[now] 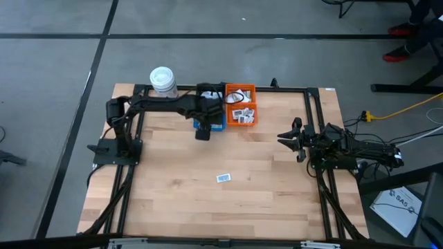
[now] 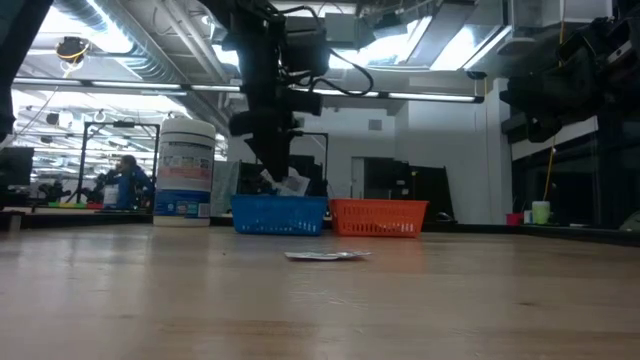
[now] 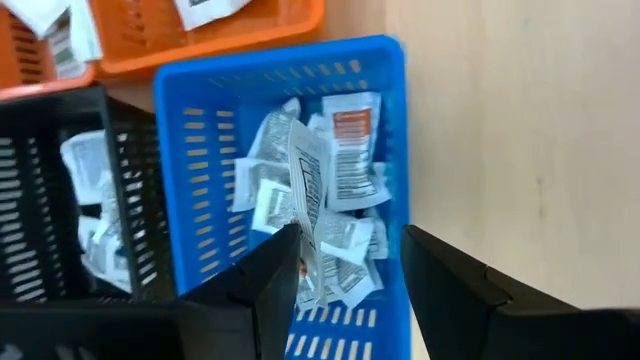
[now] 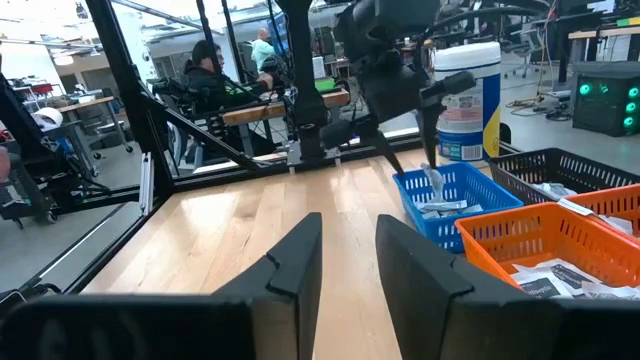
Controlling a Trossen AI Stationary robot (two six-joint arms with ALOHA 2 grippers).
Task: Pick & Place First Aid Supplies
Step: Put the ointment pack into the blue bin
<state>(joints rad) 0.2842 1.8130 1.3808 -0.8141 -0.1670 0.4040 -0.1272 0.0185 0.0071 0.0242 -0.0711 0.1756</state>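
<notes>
My left gripper (image 3: pixel 345 245) hangs open over the blue bin (image 3: pixel 180 170), fingers pointing down into it. Several white sachets (image 3: pixel 345 160) lie in that bin. One white sachet (image 3: pixel 308 190) stands on edge between the fingers, beside one of them. In the low view this sachet (image 2: pixel 294 184) shows just above the bin's rim (image 2: pixel 280 200). Another sachet (image 1: pixel 223 178) lies flat on the wood at mid-table. My right gripper (image 1: pixel 291 138) waits open at the table's right side, level, with nothing between its fingers. My left gripper has the sachet's lower part (image 3: pixel 312 262) against the inner side of one finger (image 3: pixel 275 275); the other finger stands well apart from it. The fingers come from above. The sachet is upright on edge over the blue bin; whether it clings or is falling, I cannot tell.
A black bin (image 3: pixel 60 200) with sachets adjoins the blue bin. Two orange bins (image 1: pixel 240 104) with sachets stand beside it at the far edge. A white lidded tub (image 1: pixel 163 79) is at the far left. Bare wood (image 1: pixel 228 207) covers the near half.
</notes>
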